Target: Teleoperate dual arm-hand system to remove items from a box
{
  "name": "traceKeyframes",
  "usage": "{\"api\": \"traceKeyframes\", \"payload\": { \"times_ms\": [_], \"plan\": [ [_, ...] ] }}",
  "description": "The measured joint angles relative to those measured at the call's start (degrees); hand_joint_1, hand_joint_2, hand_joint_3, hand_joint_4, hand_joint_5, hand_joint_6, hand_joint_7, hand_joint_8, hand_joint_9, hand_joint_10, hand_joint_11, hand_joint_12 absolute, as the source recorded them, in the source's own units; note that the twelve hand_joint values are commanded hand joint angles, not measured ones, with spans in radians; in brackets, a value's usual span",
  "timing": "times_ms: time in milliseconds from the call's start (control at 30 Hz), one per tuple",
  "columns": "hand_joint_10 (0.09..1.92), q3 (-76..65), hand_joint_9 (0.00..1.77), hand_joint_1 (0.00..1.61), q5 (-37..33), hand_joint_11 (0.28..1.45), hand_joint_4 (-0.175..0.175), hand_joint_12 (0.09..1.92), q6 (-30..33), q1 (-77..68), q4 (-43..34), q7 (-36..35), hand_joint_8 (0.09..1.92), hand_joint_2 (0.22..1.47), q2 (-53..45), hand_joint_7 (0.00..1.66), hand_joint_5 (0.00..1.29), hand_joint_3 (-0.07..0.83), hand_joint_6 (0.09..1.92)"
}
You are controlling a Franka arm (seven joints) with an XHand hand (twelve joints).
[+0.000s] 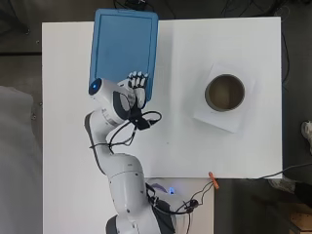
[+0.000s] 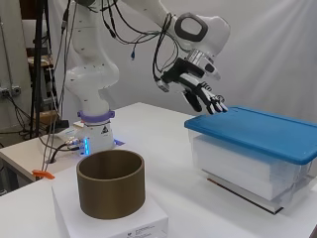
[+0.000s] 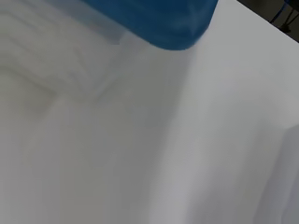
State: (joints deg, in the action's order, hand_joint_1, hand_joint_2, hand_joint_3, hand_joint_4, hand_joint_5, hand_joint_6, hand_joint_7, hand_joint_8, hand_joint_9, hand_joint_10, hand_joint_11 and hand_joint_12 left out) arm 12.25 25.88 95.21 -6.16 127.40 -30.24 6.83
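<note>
The clear box (image 2: 247, 166) with its blue lid (image 1: 124, 48) is seen at 11 o'clock on the table (image 1: 195, 141), still closed. The hand (image 1: 138, 90) is held apart, fingers straight, at the lid's near corner. The lid is judged light, stiff, slippery plastic; best taken at the overhanging rim. No legible writing is seen.

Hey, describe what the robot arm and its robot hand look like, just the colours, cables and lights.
The arm is glossy white with rounded segments and dark grey joint patches. Loose black cables hang along it toward the wrist. The robot hand is white with black parts. A blue light glows near the wrist, another at the base.
</note>
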Motion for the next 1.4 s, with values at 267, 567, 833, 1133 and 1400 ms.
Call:
{"api": "traceKeyframes", "payload": {
  "times_ms": [267,567,833,1133,1400],
  "plan": [
    [0.09,0.8,0.21,0.29,2.9,0.40,-0.058,0.09,8.0,-0.7,8.5,-3.9,0.09,0.81,2.0,0.02,0.00,0.006,0.09],
    [0.83,-0.4,1.06,1.29,6.4,0.75,-0.142,0.51,14.7,-1.0,5.4,-2.4,0.89,1.11,-3.0,0.83,0.62,0.004,1.23],
    [1.14,1.4,0.99,1.38,2.4,0.67,-0.093,0.48,9.2,-1.7,3.3,-11.4,1.30,1.20,14.2,0.71,0.55,-0.003,1.14],
    [1.23,-3.2,0.93,1.31,4.7,0.63,-0.082,0.83,20.3,-2.2,5.5,-20.6,1.32,1.23,11.9,0.68,0.57,0.000,1.57],
    [1.18,-9.2,1.01,1.34,6.0,0.59,-0.094,0.98,28.4,-0.7,-5.2,-34.6,1.07,1.18,9.1,0.85,0.67,-0.003,1.35]
  ]
}}
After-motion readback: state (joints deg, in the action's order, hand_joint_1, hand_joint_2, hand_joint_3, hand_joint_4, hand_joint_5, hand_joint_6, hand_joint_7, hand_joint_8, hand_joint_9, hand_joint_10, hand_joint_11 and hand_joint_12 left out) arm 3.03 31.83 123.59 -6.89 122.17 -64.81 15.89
